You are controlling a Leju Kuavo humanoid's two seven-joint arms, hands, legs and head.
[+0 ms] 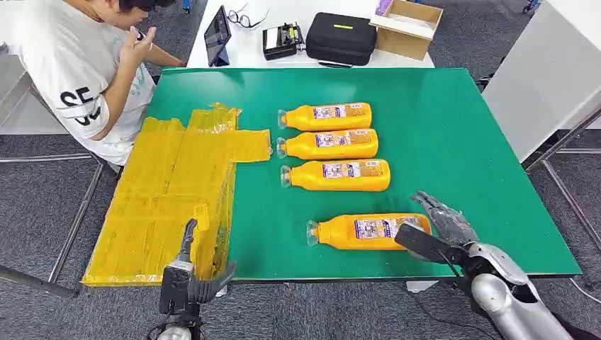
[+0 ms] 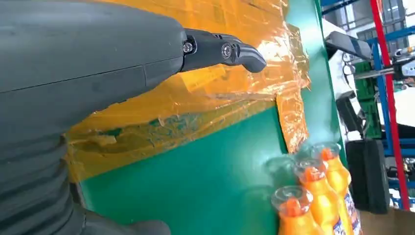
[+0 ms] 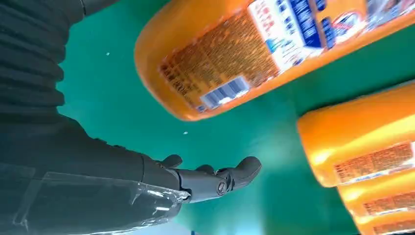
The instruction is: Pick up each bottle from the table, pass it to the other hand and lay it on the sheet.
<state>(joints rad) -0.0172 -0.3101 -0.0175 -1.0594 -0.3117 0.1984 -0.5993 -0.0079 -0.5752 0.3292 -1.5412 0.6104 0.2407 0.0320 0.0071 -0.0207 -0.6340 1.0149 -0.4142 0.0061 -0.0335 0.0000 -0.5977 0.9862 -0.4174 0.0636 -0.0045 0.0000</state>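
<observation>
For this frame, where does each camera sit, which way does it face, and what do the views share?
Head view: high on the robot, looking down over the green table; left hand and right hand show.
Left wrist view: behind the left hand, facing the yellow sheet.
Right wrist view: behind the right hand, facing the nearest bottle.
Shared: the bottles' caps, the nearest bottle.

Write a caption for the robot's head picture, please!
Right hand reaches the nearest of four orange bottles on the green table.

The right hand hides the nearest bottle's base; label print is too small to read.
</observation>
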